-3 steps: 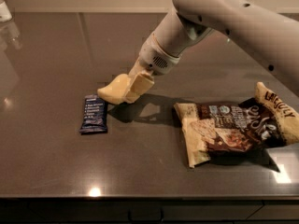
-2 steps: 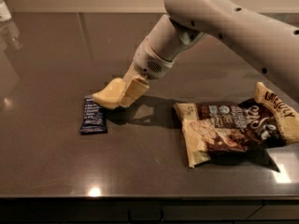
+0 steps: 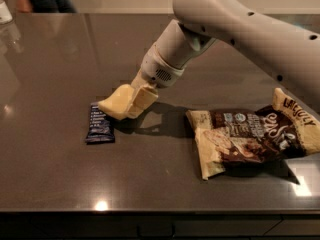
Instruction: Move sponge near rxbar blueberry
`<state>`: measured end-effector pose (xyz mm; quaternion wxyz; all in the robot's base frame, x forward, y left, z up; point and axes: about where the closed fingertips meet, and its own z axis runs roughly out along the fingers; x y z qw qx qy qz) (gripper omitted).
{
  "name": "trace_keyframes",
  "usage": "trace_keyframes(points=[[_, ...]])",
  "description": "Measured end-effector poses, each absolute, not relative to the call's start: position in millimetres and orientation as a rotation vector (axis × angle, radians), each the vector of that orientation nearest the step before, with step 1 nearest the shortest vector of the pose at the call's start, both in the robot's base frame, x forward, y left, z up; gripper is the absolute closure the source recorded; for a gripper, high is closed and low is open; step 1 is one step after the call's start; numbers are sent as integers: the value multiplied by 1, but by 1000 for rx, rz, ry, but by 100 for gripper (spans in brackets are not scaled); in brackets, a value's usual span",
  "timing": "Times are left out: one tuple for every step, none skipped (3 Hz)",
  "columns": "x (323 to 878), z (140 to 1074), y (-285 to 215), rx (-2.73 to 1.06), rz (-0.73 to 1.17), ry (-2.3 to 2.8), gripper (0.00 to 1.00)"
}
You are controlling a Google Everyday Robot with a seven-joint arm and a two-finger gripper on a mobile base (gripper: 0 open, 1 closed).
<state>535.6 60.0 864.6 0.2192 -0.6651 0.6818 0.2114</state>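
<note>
The pale yellow sponge (image 3: pixel 116 102) is in my gripper (image 3: pixel 131 102), which is open around it just above the dark tabletop. The sponge's left end sits right beside the upper right corner of the rxbar blueberry (image 3: pixel 99 124), a flat dark blue wrapper lying on the table at the left. The cream fingers (image 3: pixel 142 99) are open around the sponge's right part, and the arm reaches down from the upper right.
A large brown-and-cream chip bag (image 3: pixel 250 134) lies to the right of the gripper. The dark table (image 3: pixel 60 54) has its front edge near the bottom. A person stands at the far top left beyond the table.
The gripper has carried the sponge a little to the left and lower, closer to the blue bar. The bar and chip bag have not moved.
</note>
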Motion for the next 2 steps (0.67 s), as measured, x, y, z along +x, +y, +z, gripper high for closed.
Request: trace_keyframes(points=[[535, 864, 61, -1843, 586, 1886, 0], [535, 864, 61, -1843, 586, 1886, 0]])
